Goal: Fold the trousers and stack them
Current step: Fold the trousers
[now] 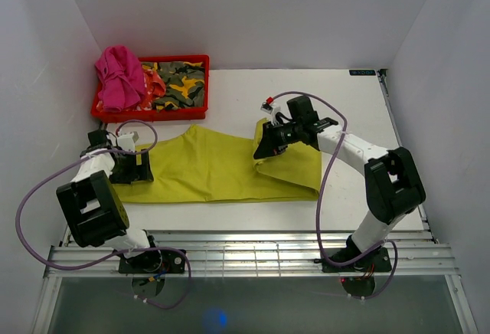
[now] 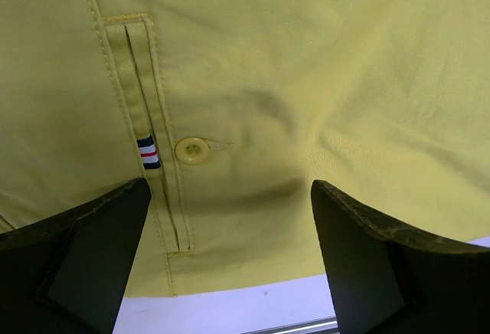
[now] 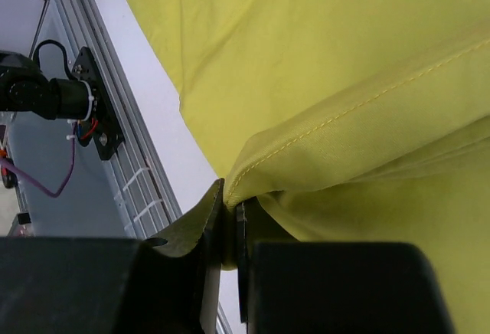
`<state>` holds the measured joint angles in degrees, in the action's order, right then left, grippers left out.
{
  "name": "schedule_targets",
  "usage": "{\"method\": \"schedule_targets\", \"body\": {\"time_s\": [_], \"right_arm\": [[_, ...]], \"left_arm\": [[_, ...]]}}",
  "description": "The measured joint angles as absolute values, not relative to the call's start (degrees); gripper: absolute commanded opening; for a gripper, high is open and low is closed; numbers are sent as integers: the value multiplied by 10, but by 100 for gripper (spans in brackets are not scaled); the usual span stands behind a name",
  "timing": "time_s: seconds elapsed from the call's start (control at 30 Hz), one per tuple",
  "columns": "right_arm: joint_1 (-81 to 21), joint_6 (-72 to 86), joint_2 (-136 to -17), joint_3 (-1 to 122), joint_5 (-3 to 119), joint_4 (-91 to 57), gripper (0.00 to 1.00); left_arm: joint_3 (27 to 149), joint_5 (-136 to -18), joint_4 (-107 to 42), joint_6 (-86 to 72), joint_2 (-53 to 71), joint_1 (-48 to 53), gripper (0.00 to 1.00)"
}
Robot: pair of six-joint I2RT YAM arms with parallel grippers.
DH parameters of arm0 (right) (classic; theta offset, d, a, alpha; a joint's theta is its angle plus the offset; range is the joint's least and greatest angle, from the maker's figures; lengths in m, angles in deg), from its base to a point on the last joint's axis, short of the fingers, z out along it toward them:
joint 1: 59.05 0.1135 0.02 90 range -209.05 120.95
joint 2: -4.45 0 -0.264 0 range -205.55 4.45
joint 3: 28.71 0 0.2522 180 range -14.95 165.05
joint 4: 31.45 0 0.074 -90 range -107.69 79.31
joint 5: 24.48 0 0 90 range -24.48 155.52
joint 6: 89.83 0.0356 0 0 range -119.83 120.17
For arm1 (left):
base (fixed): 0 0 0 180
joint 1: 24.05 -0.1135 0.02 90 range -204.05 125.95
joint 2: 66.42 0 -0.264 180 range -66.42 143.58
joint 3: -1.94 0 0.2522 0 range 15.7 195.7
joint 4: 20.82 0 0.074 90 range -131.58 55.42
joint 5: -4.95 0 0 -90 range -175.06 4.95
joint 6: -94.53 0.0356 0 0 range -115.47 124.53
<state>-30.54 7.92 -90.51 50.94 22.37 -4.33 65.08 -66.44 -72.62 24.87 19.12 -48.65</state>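
A: Where do the trousers (image 1: 214, 169) lie?

B: Spread flat just in front of the red crate (image 1: 122, 113), reaching well to its right. There the right gripper (image 3: 230, 213) is clamped on the stitched hem edge, which it holds raised.

A: What could go wrong?

B: The pinch takes only a thin edge, so a quick pull toward the crate could slip it free. It could also drag the whole pair, because the left gripper (image 2: 230, 188) only rests on the waist end with jaws wide apart, gripping nothing.
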Motion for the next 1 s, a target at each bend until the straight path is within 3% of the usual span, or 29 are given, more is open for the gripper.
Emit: {"method": "schedule_targets", "body": {"time_s": [1.0], "right_arm": [[-152,150,-1050,594,261,-123,8]], "left_arm": [[618,-667,-688,250,169,-486,98]]}}
